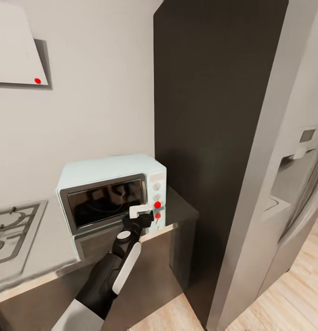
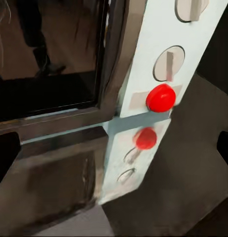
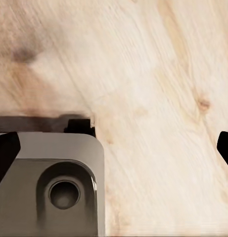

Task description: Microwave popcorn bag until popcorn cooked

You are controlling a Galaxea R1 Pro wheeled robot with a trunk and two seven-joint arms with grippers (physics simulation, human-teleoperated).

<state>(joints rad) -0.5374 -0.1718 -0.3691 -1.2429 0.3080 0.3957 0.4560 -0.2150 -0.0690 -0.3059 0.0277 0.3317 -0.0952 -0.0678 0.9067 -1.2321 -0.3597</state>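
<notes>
Gas hob (image 1: pixel 12 230) at left, then microwave (image 1: pixel 114 195) on the worktop (image 1: pixel 35 257), door shut; popcorn bag can't be located. Left end effector (image 1: pixel 147 215) sits at the red button (image 2: pixel 160 97), fingers spread wide, holding nothing. Press that button squarely, avoid the knobs (image 2: pixel 169 63). Right end effector (image 3: pixel 114 143) hangs wide over wood floor (image 3: pixel 158 74).

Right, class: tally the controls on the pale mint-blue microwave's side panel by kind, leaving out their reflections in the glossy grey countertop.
On the pale mint-blue microwave panel:
Pale round knobs: 2
Red round button: 1
Total: 3
</notes>
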